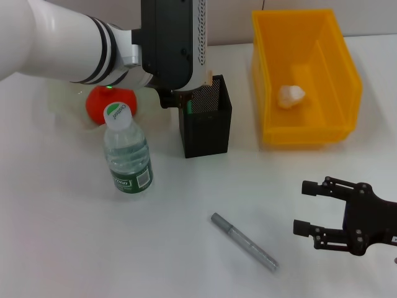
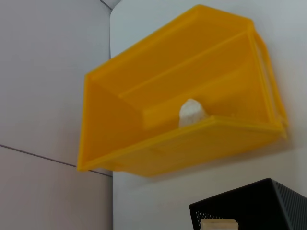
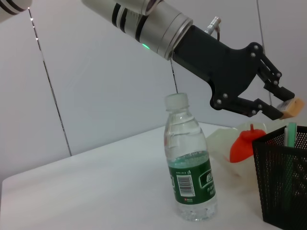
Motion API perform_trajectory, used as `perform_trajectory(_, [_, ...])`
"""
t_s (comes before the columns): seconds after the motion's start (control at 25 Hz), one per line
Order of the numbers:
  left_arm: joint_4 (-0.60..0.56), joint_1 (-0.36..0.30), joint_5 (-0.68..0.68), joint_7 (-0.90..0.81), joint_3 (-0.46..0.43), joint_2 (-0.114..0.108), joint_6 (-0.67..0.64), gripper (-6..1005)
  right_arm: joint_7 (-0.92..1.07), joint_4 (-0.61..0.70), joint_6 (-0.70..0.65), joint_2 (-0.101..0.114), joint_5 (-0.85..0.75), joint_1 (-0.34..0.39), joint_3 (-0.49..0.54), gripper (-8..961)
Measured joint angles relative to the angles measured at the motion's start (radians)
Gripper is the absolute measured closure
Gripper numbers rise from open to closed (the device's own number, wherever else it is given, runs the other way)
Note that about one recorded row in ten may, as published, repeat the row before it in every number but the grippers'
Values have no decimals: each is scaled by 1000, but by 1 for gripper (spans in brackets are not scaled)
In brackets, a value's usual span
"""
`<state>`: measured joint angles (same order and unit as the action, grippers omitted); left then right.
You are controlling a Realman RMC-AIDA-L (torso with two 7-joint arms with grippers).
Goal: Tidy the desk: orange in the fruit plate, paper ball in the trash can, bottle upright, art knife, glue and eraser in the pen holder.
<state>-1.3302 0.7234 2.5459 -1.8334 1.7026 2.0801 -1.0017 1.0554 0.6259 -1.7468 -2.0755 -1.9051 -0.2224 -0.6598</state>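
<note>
My left gripper (image 1: 201,84) hangs right over the black mesh pen holder (image 1: 206,121), shut on a beige eraser (image 1: 208,79). The right wrist view shows that eraser (image 3: 293,106) pinched between the fingertips just above the holder's rim (image 3: 280,143). A green stick (image 3: 290,134), probably the glue, stands inside the holder. The grey art knife (image 1: 244,241) lies on the table in front. The bottle (image 1: 127,152) stands upright. The orange (image 1: 107,101) rests in a pale fruit plate (image 3: 219,143). The paper ball (image 1: 290,95) lies in the yellow trash can (image 1: 307,133). My right gripper (image 1: 305,208) hovers open at the front right.
The yellow trash can (image 2: 158,158) stands just right of the pen holder (image 2: 254,206), with a narrow gap between them. The bottle (image 3: 188,177) stands close to the holder's left side. A wall runs behind the table.
</note>
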Motion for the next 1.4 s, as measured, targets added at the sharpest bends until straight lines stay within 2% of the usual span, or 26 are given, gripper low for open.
perform_trajectory(0.24, [0,-1,0,-15,1,0,-9,741,2,0,-2,0,0,0,-1,164])
perform_trajectory(0.68, [-12,-7,-52,-36,-16,-2,-20,555,13,7,-9,0,0,1,1,165])
perform_trajectory(0.72, [-30,-20,-122,-10,-43,-7,-43,346,13,8,-12,1,1,3,6,165])
perform_trajectory(0.76, [-30,-20,-122,-10,-43,-7,-43,326,13,8,-12,1,1,3,6,165])
perform_trajectory(0.8, [-62,-44,-225,47,-93,-9,-91,305,13,8,-14,1,2,5,8,165])
perform_trajectory(0.92, [-85,-59,-285,79,-123,-9,-121,244,15,12,-17,2,6,7,9,165])
perform_trajectory(1.0, [-147,-139,-595,223,-257,-11,-286,203,50,32,-20,3,8,7,22,165])
perform_trajectory(1.04, [-147,-139,-595,223,-257,-11,-286,203,50,32,-20,3,8,7,22,165])
perform_trajectory(1.08, [-144,-155,-665,255,-288,-12,-329,203,61,38,-21,3,8,6,27,165])
perform_trajectory(1.16, [-85,-199,-876,351,-375,-12,-462,203,81,53,-30,3,8,3,48,165])
perform_trajectory(1.2, [-85,-199,-876,351,-375,-12,-462,203,81,53,-30,3,8,3,48,165])
perform_trajectory(1.24, [-6,-231,-1007,422,-433,-13,-554,203,128,90,-46,3,8,0,73,165])
perform_trajectory(1.28, [-6,-231,-1007,422,-433,-13,-554,203,128,90,-46,3,8,0,73,165])
perform_trajectory(1.4, [168,-289,-1118,529,-496,-14,-664,204,269,199,-71,2,8,-2,81,165])
